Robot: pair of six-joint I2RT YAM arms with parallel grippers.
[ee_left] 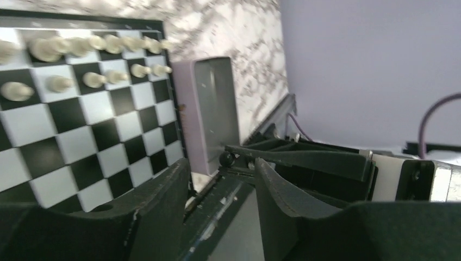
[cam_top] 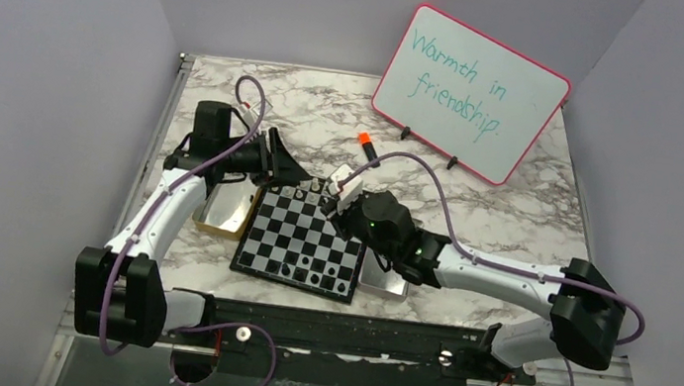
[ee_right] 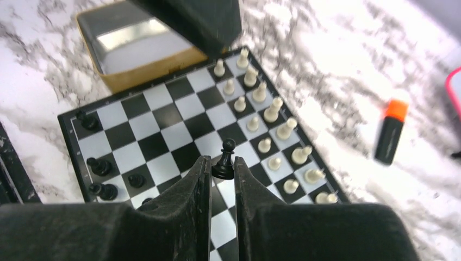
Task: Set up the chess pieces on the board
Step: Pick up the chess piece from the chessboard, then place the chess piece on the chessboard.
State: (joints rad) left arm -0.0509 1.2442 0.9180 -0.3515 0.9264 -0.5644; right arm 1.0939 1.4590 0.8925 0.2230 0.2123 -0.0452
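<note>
Over the far right part of the board [cam_top: 280, 237], the right gripper [ee_right: 223, 167] is clamped on a single black pawn [ee_right: 225, 156]. Its two fingers press the pawn's lower body from either side, and the round head points out free beyond them. The pawn is tipped well over, long axis nearer level, and hangs high above the squares, its foot hidden between the fingers. White pieces [ee_right: 272, 111] stand in the two far rows, just beyond the pawn. The few black pieces [ee_right: 99, 165] stand along the near edge, so the pawn's home lies on the near side, toward the arm bases and well apart from where it hangs. The coming move is, in my judgement, a handover: the right gripper brings the pawn to the open left gripper, which closes on it as the right one lets go. The left gripper [ee_left: 222, 169] hangs with its fingers apart and nothing between them, by the board's far left corner near the gold tray [ee_right: 157, 68]. The left arm is plainly the one placed to take the pawn and set it down. A silver tray [ee_left: 212, 103] sits on the desk [cam_top: 515, 216] just beside the board's right edge.
</note>
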